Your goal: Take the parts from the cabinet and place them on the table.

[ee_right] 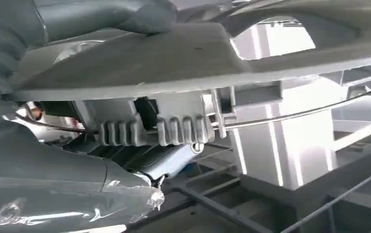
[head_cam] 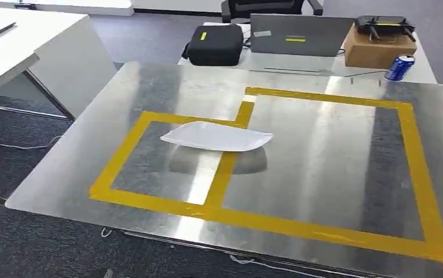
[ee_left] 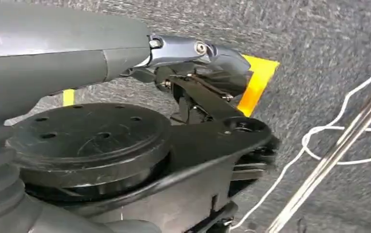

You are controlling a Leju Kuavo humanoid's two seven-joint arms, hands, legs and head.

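**Head view.** I look down on a metal table (head_cam: 335, 191) marked with yellow tape (head_cam: 323, 231) in two adjoining rectangles, a smaller one on the left and a larger one on the right. One white part (head_cam: 216, 136), flat and elongated, lies on the table. It sits across the tape strip that divides the two rectangles, with most of it inside the left one. Beyond the far edge stand a black case (head_cam: 214, 44), a grey laptop (head_cam: 300, 36), and a cardboard box (head_cam: 378, 51) with a black device (head_cam: 384, 25) on top. A blue can (head_cam: 400, 67) stands just beside the box. A white desk (head_cam: 28, 46) stands to the left, and grey carpet (head_cam: 16, 168) lies around and below.

**Left wrist view.** The left hand (ee_left: 183, 56) hangs over the carpet. A thick grey thumb (ee_left: 57, 43) runs across the frame, and darker fingers (ee_left: 224, 80) lie beyond its tip. The hand holds a black part with a round disc-shaped cover, but I cannot tell whether the fingers are apart or curled in. On the floor lie a yellow floor mark (ee_left: 258, 82) and a white cable (ee_left: 329, 131), with a slanted metal bar (ee_left: 338, 150) crossing near them.

**Right wrist view.** The right hand (ee_right: 42, 165) holds a grey part (ee_right: 173, 63), a broad moulded panel with ribbed clips along its underside. The thumb (ee_right: 105, 17) presses on its upper face, and the rest of the hand sits beneath it. The fingers are largely hidden by the panel. Behind it I see pale uprights and grey metal framing (ee_right: 251, 204).
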